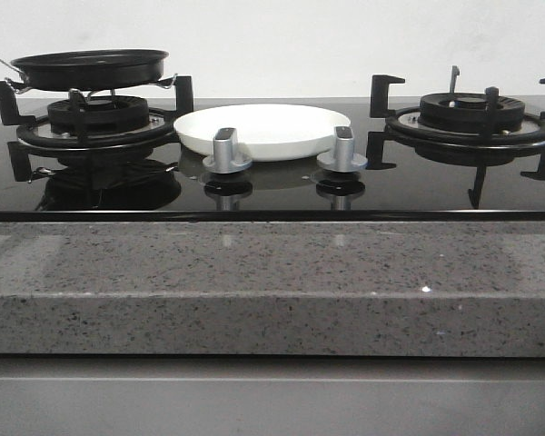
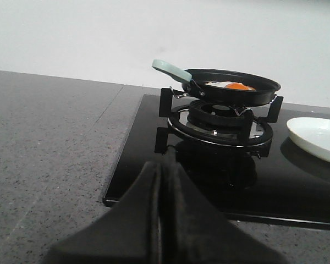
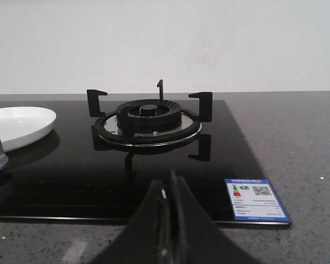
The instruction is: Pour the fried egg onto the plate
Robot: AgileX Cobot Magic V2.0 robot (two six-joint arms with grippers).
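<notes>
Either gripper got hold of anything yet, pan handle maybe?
Nothing is held. The left gripper and right gripper are both shut on nothing, short of the hob. The frying pan with the fried egg sits untouched on its burner.

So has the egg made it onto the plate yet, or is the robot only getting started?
Only getting started. Nothing looks done: the fried egg still lies in the black frying pan on the left burner, and the white plate between the burners is bare. Nothing is in hand either: the left gripper and the right gripper are shut and empty, short of the hob. Left: grasp the pan's handle, carry and tip.
</notes>
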